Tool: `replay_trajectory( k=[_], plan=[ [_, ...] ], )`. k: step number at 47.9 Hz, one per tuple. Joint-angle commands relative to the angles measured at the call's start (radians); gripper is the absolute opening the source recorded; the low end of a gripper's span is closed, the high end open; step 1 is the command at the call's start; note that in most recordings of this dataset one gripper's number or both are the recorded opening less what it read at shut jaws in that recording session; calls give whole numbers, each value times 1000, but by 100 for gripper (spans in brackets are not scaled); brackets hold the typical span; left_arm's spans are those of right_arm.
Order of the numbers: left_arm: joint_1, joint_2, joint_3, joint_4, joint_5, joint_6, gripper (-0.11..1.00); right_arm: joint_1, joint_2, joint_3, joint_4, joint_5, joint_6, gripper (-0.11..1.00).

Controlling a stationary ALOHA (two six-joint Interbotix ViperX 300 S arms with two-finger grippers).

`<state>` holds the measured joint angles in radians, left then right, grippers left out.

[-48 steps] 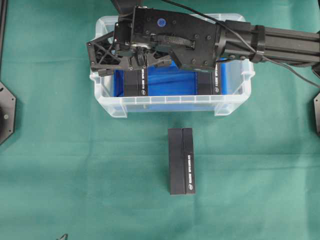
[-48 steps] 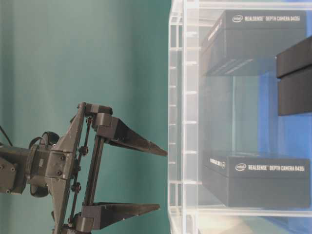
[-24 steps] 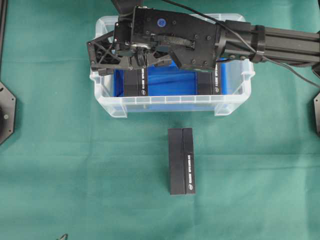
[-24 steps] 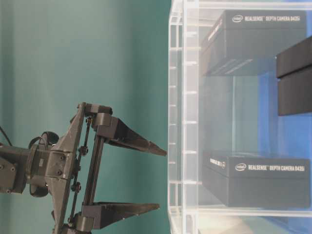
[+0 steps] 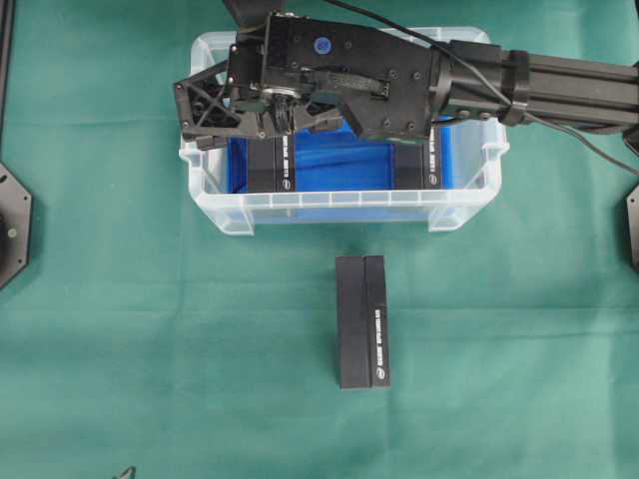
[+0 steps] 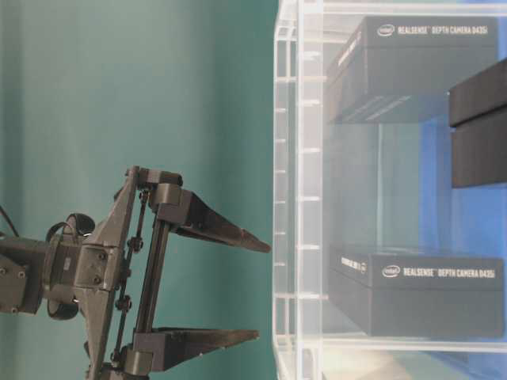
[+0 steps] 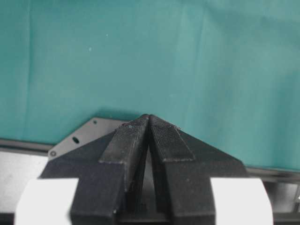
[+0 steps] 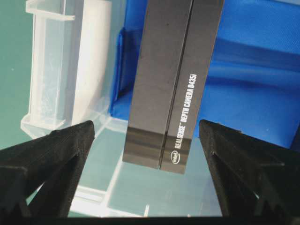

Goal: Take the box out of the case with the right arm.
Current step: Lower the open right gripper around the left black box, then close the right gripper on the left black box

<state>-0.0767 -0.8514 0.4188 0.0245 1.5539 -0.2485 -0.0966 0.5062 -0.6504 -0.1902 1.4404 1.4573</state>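
Observation:
The clear case [image 5: 339, 205] with its blue lining stands at the top centre. A black box [image 5: 272, 166] lies at its left end and another black box [image 5: 427, 166] at its right end. The all-black right arm [image 5: 559, 85] reaches in from the right. Its right gripper [image 5: 188, 117] hovers open over the case's left end. In the right wrist view the left box [image 8: 173, 84] lies below and ahead, framed by the wide-open right gripper [image 8: 146, 164], untouched. The table-level view shows this gripper [image 6: 261, 291] open just outside the case wall [image 6: 297, 198]. The left gripper [image 7: 149, 118] is shut on nothing.
A third black box [image 5: 362, 321] lies on the green cloth [image 5: 150, 349] in front of the case. Black arm bases sit at the left edge [image 5: 10, 225] and the right edge [image 5: 632, 225].

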Motion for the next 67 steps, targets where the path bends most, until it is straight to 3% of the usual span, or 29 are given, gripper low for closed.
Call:
replay_trajectory(
  k=[1,10,49,67],
  plan=[
    [-2,3,-9,3,-5,-2,0,3,-25,-14,-15,-2,2,96],
    [-2,5,-9,3,-5,-2,0,3,-25,23,-46,-20,5,96],
    [-2,11,2,3,-5,-5,0,-8,-25,295,-46,-316,109,96],
    [-2,12,2,3,-8,-5,0,-25,-25,321,-46,-348,110,96]
  ],
)
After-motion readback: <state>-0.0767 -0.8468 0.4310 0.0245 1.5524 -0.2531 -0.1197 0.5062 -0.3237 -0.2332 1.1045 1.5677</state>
